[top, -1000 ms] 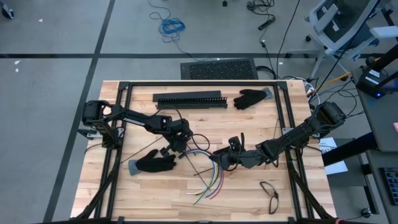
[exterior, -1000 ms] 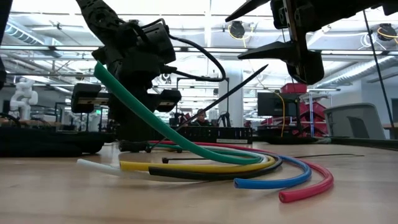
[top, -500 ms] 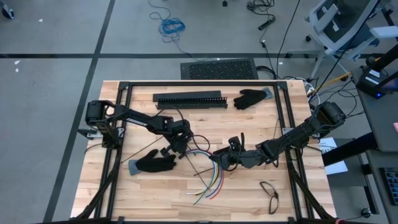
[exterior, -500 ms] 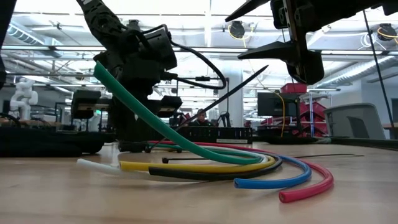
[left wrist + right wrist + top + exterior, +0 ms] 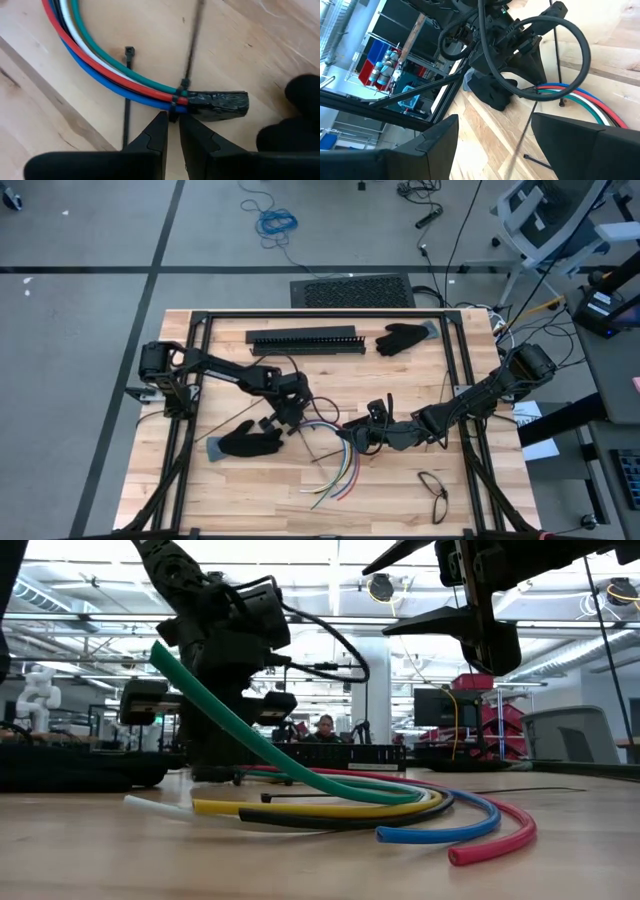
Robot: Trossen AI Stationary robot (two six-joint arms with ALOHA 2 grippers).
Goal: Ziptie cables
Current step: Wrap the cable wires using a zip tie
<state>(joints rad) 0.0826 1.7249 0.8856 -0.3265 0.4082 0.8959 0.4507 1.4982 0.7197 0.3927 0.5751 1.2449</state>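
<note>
The table [image 5: 250,480] was pale wooden planks with a visible grain, edged by a black metal frame [image 5: 320,314]. The cables [image 5: 335,465] lay near its middle: smooth round tubes in red, blue, white, green, yellow and black, curving together in a shallow arc and fanning out at their loose ends. In the low view the green one rose off the wood in a slant toward the left arm while the rest lay flat, the red and blue outermost. Only the left wrist view showed the bound end: the strands gathered into a stub wrapped in wrinkled glossy black tape [image 5: 220,104], with a thin black zip tie [image 5: 176,97] cinched round them just beside the tape, its tail running away across the wood. A second, loose zip tie [image 5: 127,95] lay flat under the bundle. The left gripper [image 5: 170,125] sat right at that bound end, its smooth dark fingers nearly closed, tips pinching at the cinched tie. The right gripper [image 5: 495,137] hovered on the far side of the cables from the left gripper, its broad matte fingers held wide apart with nothing between them. Its wrist view showed a thick black hose looping off the left arm. A soft black glove [image 5: 250,442] lay just beside the left gripper; a long slotted black bar [image 5: 305,340] lay well beyond the cables.
</note>
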